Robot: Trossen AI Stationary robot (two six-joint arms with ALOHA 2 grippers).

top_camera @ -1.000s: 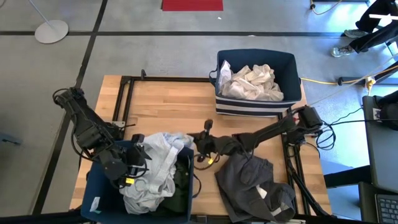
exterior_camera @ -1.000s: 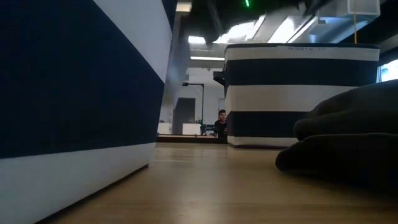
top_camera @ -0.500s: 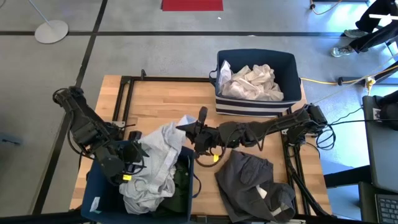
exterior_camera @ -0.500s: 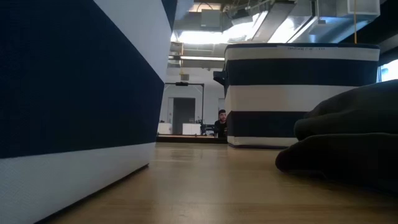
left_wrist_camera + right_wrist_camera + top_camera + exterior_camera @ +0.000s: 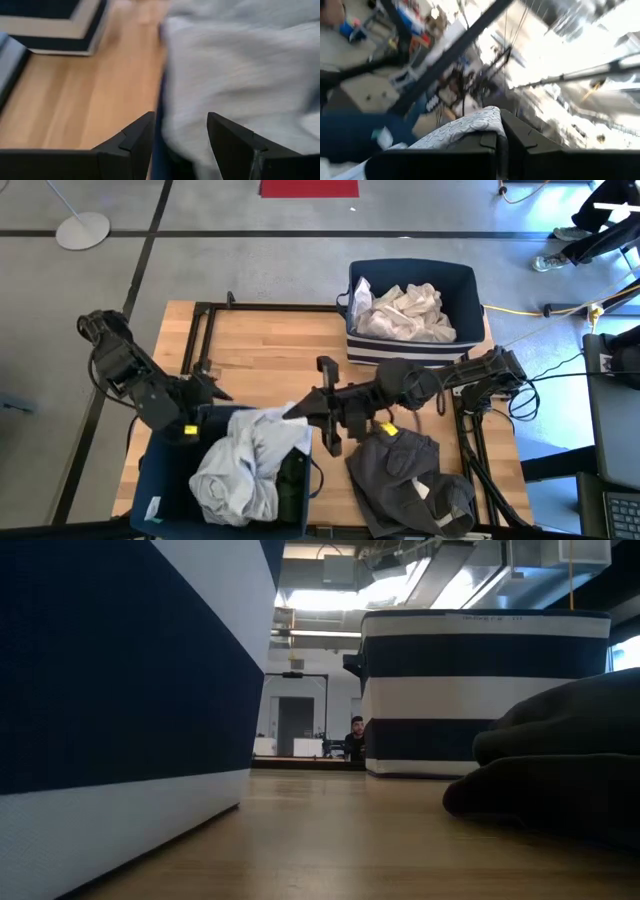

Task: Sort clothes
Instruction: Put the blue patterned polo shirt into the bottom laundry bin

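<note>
Right gripper [image 5: 318,412] clamped on the light grey garment's [image 5: 245,465] edge over the near bin [image 5: 160,475]. Limp, light, probably snags; grip bunched folds. Left gripper [image 5: 180,132] apart, empty.

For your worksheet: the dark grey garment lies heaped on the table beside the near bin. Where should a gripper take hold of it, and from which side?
Judging from the high view, grip the dark grey garment at a raised fold near the middle of the heap, coming straight down from above. It lies loosely crumpled on the table, so its folds stand up to pinch, while its edges lie flat.
</note>
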